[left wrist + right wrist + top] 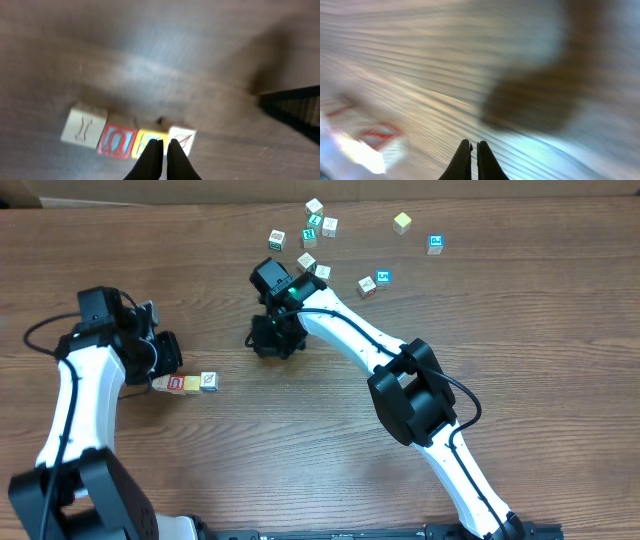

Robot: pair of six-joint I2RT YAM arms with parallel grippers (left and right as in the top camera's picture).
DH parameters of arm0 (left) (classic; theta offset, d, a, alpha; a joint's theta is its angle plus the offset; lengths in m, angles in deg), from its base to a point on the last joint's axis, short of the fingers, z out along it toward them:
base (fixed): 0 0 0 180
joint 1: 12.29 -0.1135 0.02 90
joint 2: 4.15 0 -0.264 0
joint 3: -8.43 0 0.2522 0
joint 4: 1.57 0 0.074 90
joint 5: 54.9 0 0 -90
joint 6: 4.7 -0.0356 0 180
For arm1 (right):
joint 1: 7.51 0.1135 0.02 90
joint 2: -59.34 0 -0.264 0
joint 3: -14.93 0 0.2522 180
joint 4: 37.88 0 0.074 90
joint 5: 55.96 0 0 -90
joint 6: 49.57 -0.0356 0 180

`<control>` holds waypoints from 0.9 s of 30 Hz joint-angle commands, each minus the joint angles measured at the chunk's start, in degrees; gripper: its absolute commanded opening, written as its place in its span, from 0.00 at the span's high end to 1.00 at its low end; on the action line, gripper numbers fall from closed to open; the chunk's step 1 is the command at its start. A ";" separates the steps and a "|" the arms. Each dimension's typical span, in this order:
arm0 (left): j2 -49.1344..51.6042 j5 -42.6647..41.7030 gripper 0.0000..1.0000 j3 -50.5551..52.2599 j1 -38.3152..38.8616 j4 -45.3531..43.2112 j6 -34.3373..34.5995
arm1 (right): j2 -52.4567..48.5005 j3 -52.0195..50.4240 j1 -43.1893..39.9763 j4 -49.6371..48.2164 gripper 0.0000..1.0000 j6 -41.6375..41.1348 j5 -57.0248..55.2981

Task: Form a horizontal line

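Four letter blocks stand in a row on the wooden table: a white one, a red one, a yellow one and a white one with red marks. The row also shows in the overhead view. My left gripper is shut and empty, its tips just above the yellow block and the right-hand white one; overhead it is at the row's left end. My right gripper is shut and empty over bare table; its wrist view is motion-blurred.
Several loose blocks lie scattered at the back of the table: a cluster, a pair, two more, a yellow one and a blue one. A blurred white and red shape sits left of the right gripper.
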 commanded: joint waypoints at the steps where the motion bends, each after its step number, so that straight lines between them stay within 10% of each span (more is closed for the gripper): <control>1: -0.92 -2.27 0.96 -0.13 -0.07 -1.29 0.48 | -0.37 -0.11 0.09 -4.44 0.96 0.24 6.23; 27: -0.92 5.53 0.93 -0.11 -7.96 -3.10 4.94 | -0.37 -0.13 9.18 -18.29 0.96 -7.06 -13.25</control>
